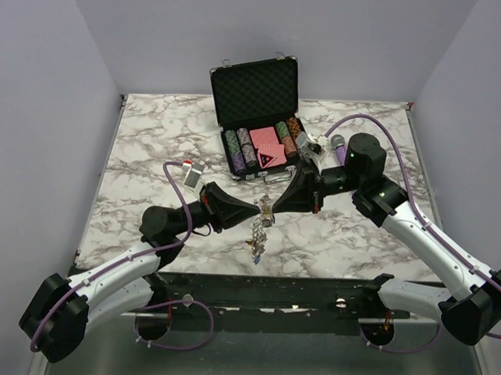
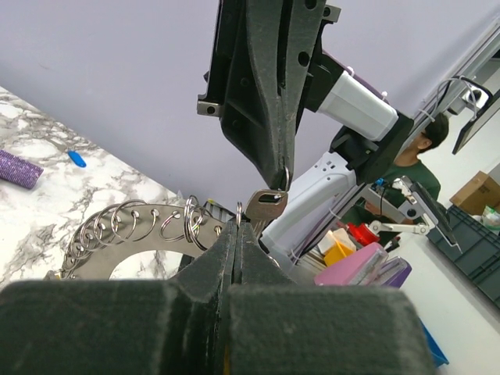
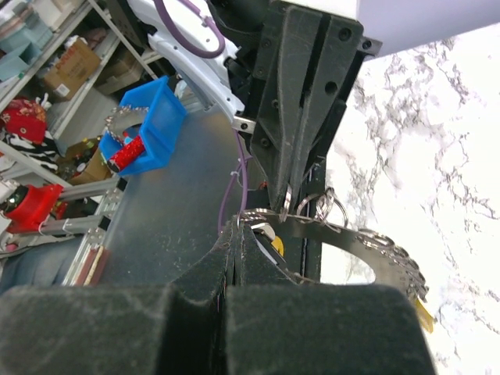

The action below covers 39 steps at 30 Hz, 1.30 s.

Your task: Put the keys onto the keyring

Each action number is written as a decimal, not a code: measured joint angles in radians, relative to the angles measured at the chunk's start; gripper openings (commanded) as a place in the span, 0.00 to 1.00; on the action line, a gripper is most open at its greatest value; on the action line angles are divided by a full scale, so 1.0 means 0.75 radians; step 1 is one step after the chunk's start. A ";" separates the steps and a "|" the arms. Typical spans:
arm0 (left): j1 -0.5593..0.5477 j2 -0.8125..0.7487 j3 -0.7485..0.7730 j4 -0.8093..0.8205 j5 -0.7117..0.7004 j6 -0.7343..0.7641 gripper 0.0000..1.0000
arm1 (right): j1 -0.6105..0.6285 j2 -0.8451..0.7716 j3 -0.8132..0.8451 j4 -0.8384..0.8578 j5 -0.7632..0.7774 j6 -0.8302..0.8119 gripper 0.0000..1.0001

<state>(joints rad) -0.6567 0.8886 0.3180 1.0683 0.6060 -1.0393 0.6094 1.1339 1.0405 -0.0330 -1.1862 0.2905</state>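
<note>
Top view: my left gripper (image 1: 254, 209) and right gripper (image 1: 276, 206) meet, keyring (image 1: 265, 211) lifted between them, keys (image 1: 257, 241) dangling below.
Left wrist: left fingers (image 2: 209, 269) pinch a keyring loop (image 2: 240, 212), key (image 2: 267, 205) just above; thin hold may slip.
Right wrist: right fingers (image 3: 209, 269) seem to pinch that key; a skewed push may drop it.

I hold the keyring (image 1: 266, 214) lifted above the marble at mid-table, pinched between my closed left gripper (image 1: 256, 210) and closed right gripper (image 1: 275, 206). It is a flat silver ring, tilted, fringed with small split rings (image 2: 129, 226). A silver key (image 2: 266, 205) sits just under my right fingertips, and the other keys (image 1: 257, 242) dangle in a bunch on the ring's near side, one with a yellow head (image 3: 423, 312).
</note>
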 measured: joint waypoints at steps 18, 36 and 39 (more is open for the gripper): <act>0.000 0.013 0.001 0.032 0.021 0.003 0.00 | 0.001 0.013 -0.001 -0.086 0.071 -0.051 0.00; -0.009 0.026 0.003 0.049 0.045 0.009 0.00 | 0.007 0.015 -0.002 -0.109 0.095 -0.076 0.00; -0.009 0.030 0.003 0.049 0.046 0.009 0.00 | 0.009 0.015 -0.004 -0.110 0.096 -0.077 0.00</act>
<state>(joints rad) -0.6632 0.9108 0.3199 1.1053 0.6403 -1.0328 0.6163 1.1454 1.0374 -0.1154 -1.1145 0.2325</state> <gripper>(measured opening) 0.007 0.005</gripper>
